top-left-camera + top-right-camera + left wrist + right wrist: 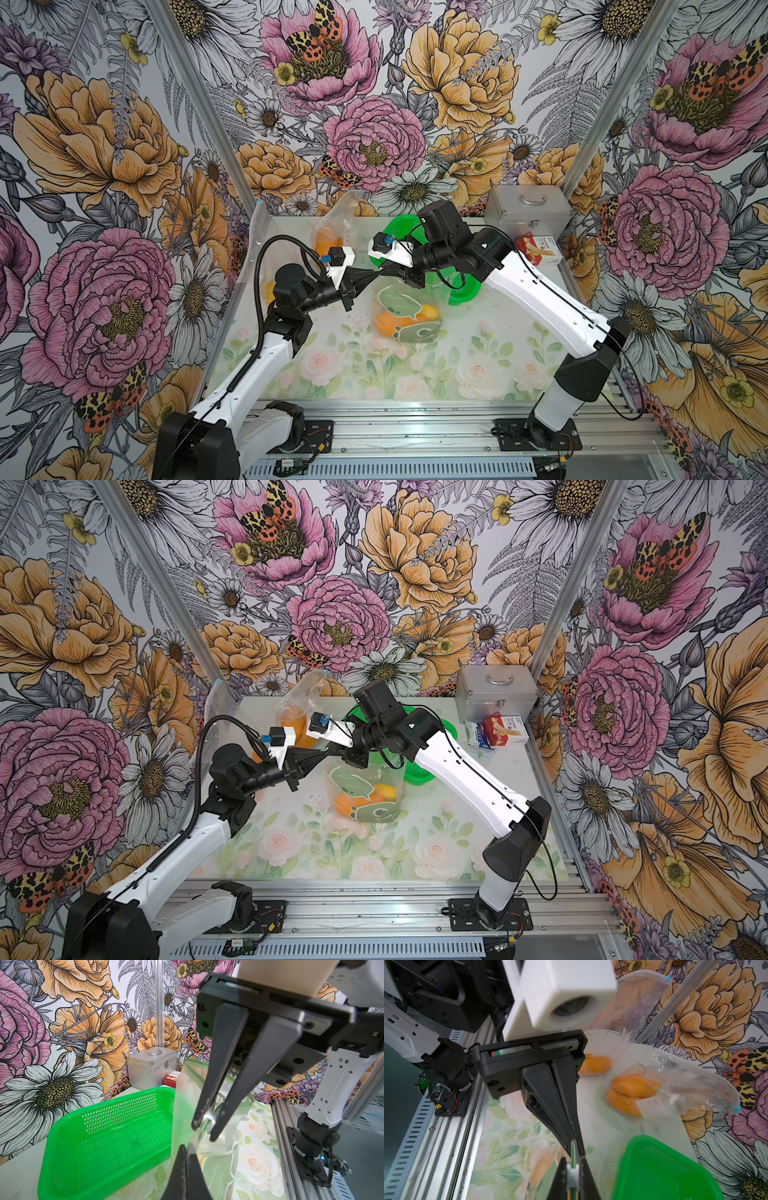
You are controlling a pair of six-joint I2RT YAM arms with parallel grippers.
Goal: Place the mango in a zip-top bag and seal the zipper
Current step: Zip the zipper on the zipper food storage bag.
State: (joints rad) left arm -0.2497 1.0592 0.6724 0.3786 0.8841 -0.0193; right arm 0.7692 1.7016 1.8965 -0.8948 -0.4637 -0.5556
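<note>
The table, covered in a pale rose print, carries a green basket and, in the far right corner, a silver metal case with a red-and-white carton just beside it. Mid-table sits a zip-top bag holding a mango. Another bag of orange fruit leans at the back.

Overhead stereo pair, close wrist views
</note>
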